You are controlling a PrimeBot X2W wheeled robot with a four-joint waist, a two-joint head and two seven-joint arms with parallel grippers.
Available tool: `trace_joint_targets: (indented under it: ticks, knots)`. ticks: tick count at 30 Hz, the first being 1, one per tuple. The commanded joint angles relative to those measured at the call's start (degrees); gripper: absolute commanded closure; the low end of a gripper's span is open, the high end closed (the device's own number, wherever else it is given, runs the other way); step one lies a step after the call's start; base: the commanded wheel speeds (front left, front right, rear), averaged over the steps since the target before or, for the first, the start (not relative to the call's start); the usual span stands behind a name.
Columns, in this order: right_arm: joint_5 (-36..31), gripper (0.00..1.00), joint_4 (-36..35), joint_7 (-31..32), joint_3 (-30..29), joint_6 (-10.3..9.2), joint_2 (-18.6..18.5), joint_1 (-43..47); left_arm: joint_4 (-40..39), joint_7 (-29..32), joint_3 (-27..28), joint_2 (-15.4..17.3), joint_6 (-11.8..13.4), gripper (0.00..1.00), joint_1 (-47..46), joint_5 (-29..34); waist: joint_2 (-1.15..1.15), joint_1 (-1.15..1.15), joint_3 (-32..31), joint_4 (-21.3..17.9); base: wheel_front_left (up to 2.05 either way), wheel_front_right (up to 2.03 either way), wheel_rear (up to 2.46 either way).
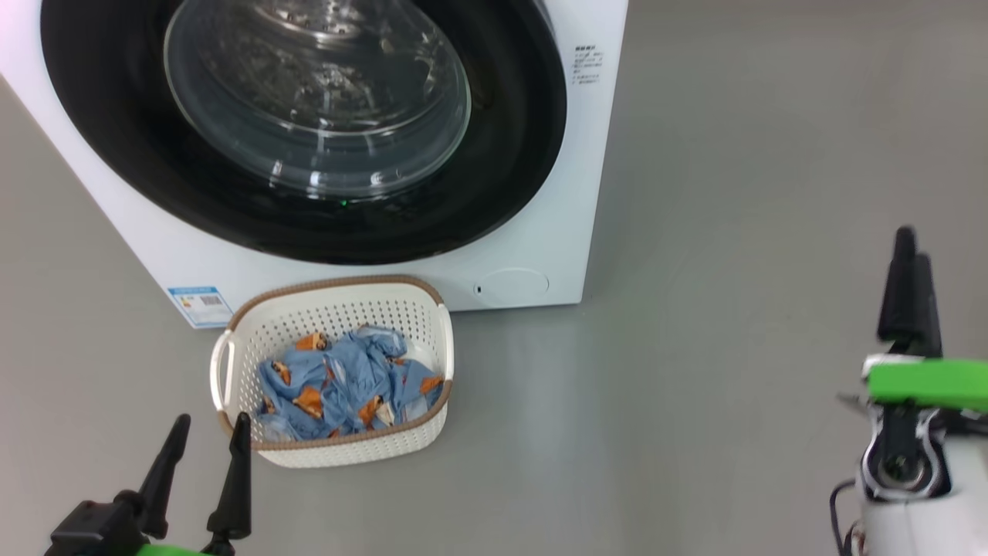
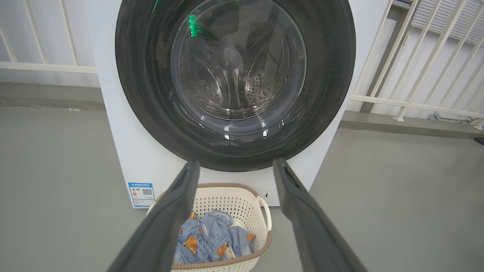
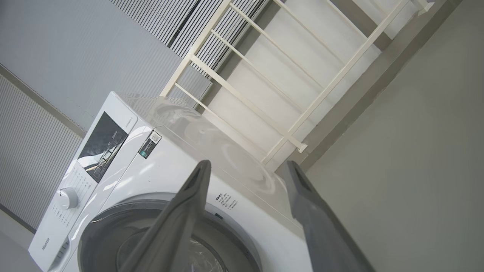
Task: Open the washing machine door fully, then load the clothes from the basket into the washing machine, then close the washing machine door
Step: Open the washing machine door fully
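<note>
Holding the left end effector [image 1: 211,425] spread wide and empty, low and just beside the near-left corner of the basket [image 1: 340,284], aimed at the washing machine door [image 1: 309,116] beyond. Carrying the right end effector [image 1: 911,255] likewise parted with nothing gripped, well apart to the right over bare floor [image 1: 695,324], pointed up past the machine's top corner. Finding the clothes [image 1: 347,382] bundled inside the basket, which stands on the floor close against the front of the washing machine [image 1: 540,247], directly below the door. Judging the first step as not yet begun: door shut flush against the front, drum [image 2: 242,90] seen through the glass alone. Needing next a reach to the door's rim, no handle being clear enough to pick out, then a pull through a full swing, minding the basket right beneath. Beyond that, smooth grey floor all round, with a white railing [image 3: 264,71] and a pale slatted wall [image 3: 45,56] behind the machine.
</note>
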Motion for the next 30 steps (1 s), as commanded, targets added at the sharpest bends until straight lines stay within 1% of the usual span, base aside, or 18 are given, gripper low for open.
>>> trace_joint_targets:
  ticks: [1, 2, 6, 10, 11, 16, 22, 24, 25, 30]
  knots:
    - [1.6, 0.91, -1.09, 0.6, 0.84, -0.06, -0.19, -3.06, -1.78, -0.52, 1.76, 1.1, -0.18, 0.0, -2.48, 0.61, 0.0, 0.0, 0.9, 0.35, 0.0, 0.0, 0.0]
    - [3.28, 1.0, -0.62, 1.29, 0.27, -0.06, -0.19, -4.07, -1.93, -0.52, 1.69, 1.11, -0.18, 0.0, -2.64, 0.58, 0.0, 0.0, 1.32, 0.45, 0.0, 0.0, 0.0]
    - [8.74, 1.0, 1.01, 4.57, -1.92, -0.06, -0.57, -8.32, -2.7, -0.52, 1.44, 1.24, -0.18, 0.0, -3.49, 0.44, 0.0, 0.0, 3.4, 0.97, 0.0, 0.0, 0.0]
    - [13.64, 1.0, 3.16, 9.46, -3.54, -0.06, -1.2, -12.99, -3.46, -0.52, 1.07, 1.48, -0.18, 0.0, -4.43, 0.16, 0.0, 0.0, 6.05, 1.42, 0.0, 0.0, 0.0]
    - [15.72, 1.0, 4.43, 12.74, -4.02, -0.06, -1.61, -15.73, -3.86, -0.52, 0.72, 1.65, -0.18, 0.0, -5.12, -0.03, 0.0, 0.0, 7.51, 1.67, 0.0, 0.0, 0.0]
    - [19.63, 1.0, 8.15, 22.63, -4.61, -0.06, -2.82, -23.19, -4.79, -0.52, 0.09, 2.02, -0.18, 0.0, -7.05, -0.58, 0.0, 0.0, 10.97, 2.28, 0.0, 0.0, 0.0]
    - [20.99, 1.0, 11.92, 31.62, -5.4, -0.06, -4.11, -32.01, -6.08, -0.52, -0.26, 2.25, -0.18, 0.0, -9.46, -1.04, 0.0, 0.0, 14.77, 3.13, 0.0, 0.0, 0.0]
    - [20.57, 1.0, 13.13, 34.15, -5.3, -0.06, -4.3, -34.68, -6.56, -0.52, -0.25, 2.29, -0.18, 0.0, -10.25, -1.13, 0.0, 0.0, 15.95, 3.41, 0.0, 0.0, 0.0]
    - [20.57, 1.0, 13.13, 34.15, -5.3, -0.06, -4.3, -34.68, -6.56, -0.52, -0.25, 2.29, -0.18, 0.0, -10.25, -1.13, 0.0, 0.0, 15.95, 3.41, 0.0, 0.0, 0.0]
    - [18.92, 1.0, 15.68, 40.23, -4.68, -0.06, -3.92, -40.75, -7.82, -0.52, 0.35, 2.24, -0.18, 0.0, -12.01, -1.4, 0.0, 0.0, 18.59, 3.97, 0.0, 0.0, 0.0]
